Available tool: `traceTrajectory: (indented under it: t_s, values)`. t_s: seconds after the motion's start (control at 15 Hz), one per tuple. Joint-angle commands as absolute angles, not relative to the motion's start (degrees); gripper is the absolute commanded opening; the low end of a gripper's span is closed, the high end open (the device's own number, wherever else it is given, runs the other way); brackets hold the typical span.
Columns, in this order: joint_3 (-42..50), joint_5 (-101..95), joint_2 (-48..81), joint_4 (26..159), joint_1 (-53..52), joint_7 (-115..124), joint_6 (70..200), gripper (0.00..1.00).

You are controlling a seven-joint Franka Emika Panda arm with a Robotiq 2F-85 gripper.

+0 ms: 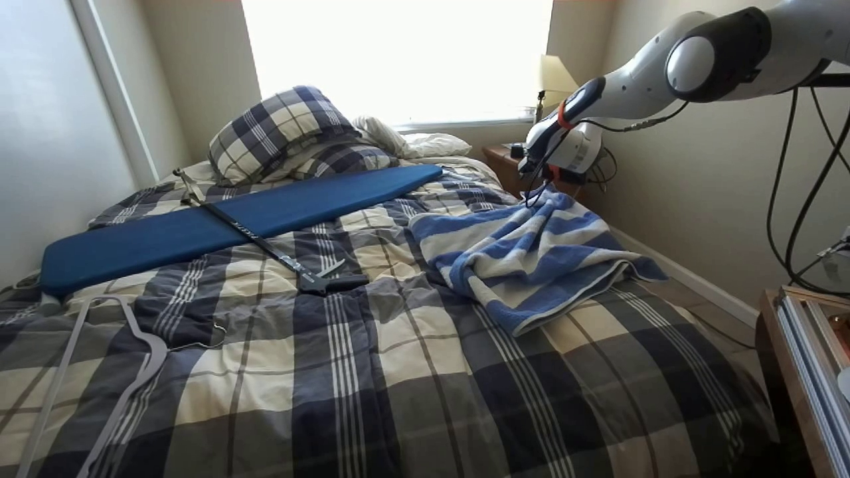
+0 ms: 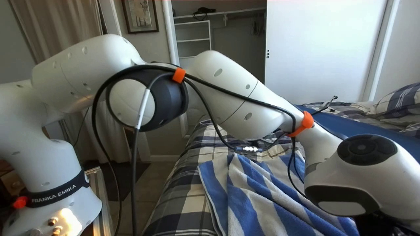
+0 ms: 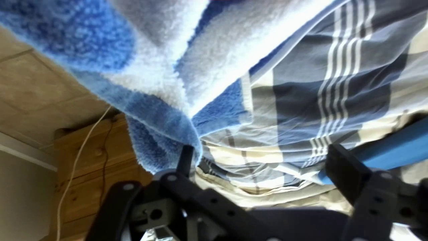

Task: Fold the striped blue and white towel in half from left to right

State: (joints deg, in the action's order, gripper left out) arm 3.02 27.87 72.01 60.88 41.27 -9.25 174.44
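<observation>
On the plaid bedspread (image 1: 412, 398), the striped blue and white towel (image 1: 538, 252) lies rumpled, likely light, soft and grippy, while the gripper (image 3: 260, 153) holds its fingers (image 3: 344, 170) wide apart, a hemmed corner (image 3: 230, 108) seeming the surest hold.

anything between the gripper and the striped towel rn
Nothing visible stands between them: in the wrist view the gripper is open, and the striped towel shows right behind one finger; whether they touch is unclear.

Looks like a home bedroom: in an exterior view, bed (image 1: 332, 398) across lower frame, pillow (image 1: 282, 136) upper left, lamp (image 1: 556, 75) upper right.
</observation>
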Motion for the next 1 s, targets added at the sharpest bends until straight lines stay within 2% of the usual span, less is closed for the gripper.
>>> traceTrajectory:
  t_s: [0.0, 0.27, 0.93]
  values:
    - [-2.4, 26.2, 62.8, 73.5, 42.7, -19.9, 172.7, 1.00]
    - [-1.6, 26.6, 56.6, 82.4, 41.8, -27.6, 169.7, 1.00]
    - [7.6, 22.0, 39.0, 107.3, 32.0, -40.8, 169.4, 1.00]
